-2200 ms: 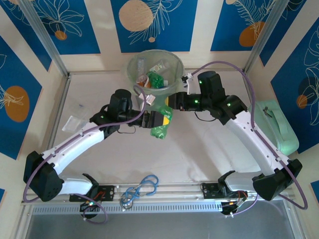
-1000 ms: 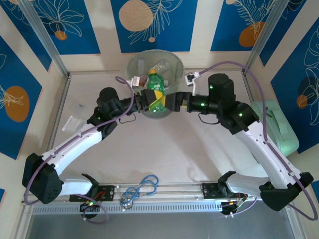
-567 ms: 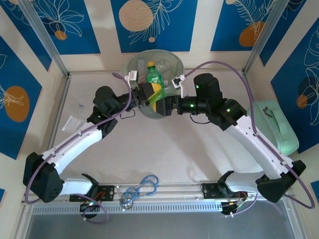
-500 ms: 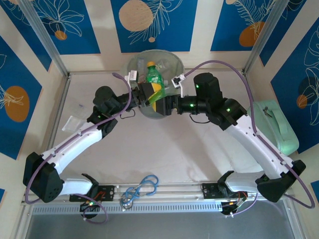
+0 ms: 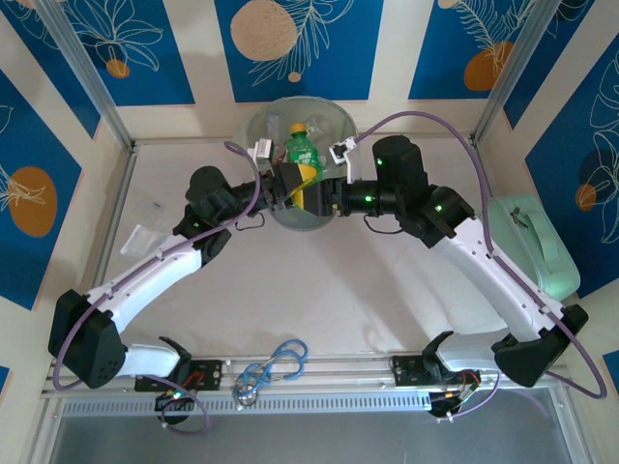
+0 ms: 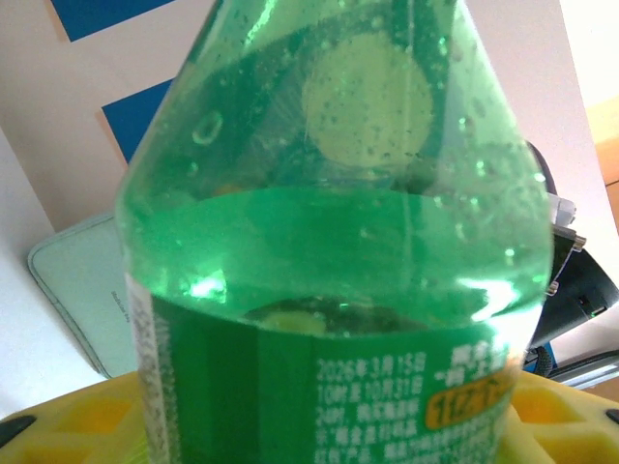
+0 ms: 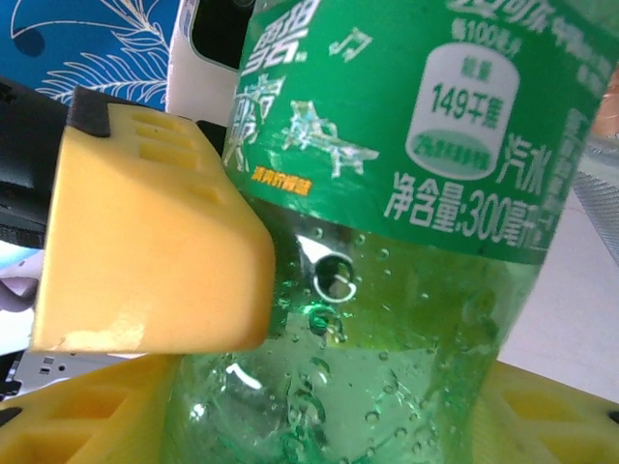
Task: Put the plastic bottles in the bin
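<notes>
— Grip on the left first: what do we see?

— We see the left gripper [image 5: 293, 182] closed on a green plastic bottle [image 5: 303, 155] with a yellow cap [image 5: 298, 129]. In the left wrist view the bottle stands between its yellow fingers [image 6: 58, 416], which show at both lower corners. Green liquid fills the bottle's lower part.

— And the right gripper [image 5: 324, 193]?

— It meets the same bottle from the opposite side. In the right wrist view its own yellow fingers [image 7: 556, 416] lie against both flanks of the bottle's lower body. We read it as partly closed and gripping too. One yellow finger [image 7: 145, 242] of the left gripper presses on the bottle just above them (the blocky one at the left, beside the label).

— Where do we place the bottle?

— Cap uppermost, over the near side of the translucent pale grey-green round plastic bin [image 5: 253, 121], which stands at the far edge of the white table [image 5: 338, 280]. Whether the bottle's base dips below the rolled rim, we cannot tell.

— Anything else on the table?

— We note a blue-grey looped cable [image 5: 278, 362] at the near edge, between the arm bases. A mint green boxy case [image 5: 551, 253] sits at the right, well apart from the bin.
</notes>
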Controlling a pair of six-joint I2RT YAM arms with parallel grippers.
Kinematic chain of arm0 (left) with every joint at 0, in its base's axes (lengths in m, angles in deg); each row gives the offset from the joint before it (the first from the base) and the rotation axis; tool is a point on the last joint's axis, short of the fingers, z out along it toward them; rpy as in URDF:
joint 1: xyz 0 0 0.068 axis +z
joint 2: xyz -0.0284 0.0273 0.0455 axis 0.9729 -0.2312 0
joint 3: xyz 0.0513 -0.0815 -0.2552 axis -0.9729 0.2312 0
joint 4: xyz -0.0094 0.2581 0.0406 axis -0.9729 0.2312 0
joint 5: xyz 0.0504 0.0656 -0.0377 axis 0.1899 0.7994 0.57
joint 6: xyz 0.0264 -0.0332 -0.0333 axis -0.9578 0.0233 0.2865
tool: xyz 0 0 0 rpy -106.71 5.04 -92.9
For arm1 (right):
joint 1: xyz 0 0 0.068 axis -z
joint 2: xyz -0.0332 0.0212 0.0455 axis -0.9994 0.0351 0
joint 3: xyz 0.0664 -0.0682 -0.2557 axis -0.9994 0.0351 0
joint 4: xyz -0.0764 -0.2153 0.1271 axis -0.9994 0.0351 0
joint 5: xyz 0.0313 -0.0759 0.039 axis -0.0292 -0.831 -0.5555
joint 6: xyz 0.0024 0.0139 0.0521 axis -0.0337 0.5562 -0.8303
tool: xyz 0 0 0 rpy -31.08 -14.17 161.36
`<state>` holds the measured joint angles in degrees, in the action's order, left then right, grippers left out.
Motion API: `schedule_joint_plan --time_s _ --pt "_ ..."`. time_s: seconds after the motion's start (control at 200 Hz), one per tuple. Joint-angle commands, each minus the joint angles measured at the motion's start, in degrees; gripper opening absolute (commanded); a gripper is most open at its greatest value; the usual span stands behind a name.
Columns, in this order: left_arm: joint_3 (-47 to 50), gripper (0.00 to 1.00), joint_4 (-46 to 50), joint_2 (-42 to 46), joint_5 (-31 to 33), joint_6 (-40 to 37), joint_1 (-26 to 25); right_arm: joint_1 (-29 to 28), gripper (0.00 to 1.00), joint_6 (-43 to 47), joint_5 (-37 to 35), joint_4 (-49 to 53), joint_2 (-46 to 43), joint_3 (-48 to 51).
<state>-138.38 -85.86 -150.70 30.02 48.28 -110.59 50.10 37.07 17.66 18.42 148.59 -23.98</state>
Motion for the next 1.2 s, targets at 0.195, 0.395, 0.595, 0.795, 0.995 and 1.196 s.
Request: schedule_joint_plan --time_s 0.195,0.395,0.595,0.795,0.995,1.196 --pt "-5.81 1.0 2.88 1.83 -1.64 -5.39 3.49 -0.11 0.55 0.73 -4.33 2.89 0.29 -2.32" --pt "-15.7 1.0 43.58 10.27 10.34 -26.95 12.59 4.77 0.54 -1.04 -8.57 8.5 4.84 -8.85" --pt "-17.23 1.0 64.11 13.37 22.92 -37.32 14.05 9.41 0.53 -2.57 -10.76 16.16 14.42 -21.28" --pt "-9.67 0.99 61.7 17.24 22.08 -35.7 14.09 12.18 0.53 -3.14 -11.8 21.48 22.49 -30.96" --pt "-9.1 0.96 63.93 17.5 22.96 -37.9 14.09 13.62 0.61 -1.11 -12.32 26.59 30.45 -40.31" --pt "-7.62 0.95 64.3 17.76 23.34 -38.13 14.09 14.51 0.82 -1.2 -14.09 29.4 33.4 -43.99"
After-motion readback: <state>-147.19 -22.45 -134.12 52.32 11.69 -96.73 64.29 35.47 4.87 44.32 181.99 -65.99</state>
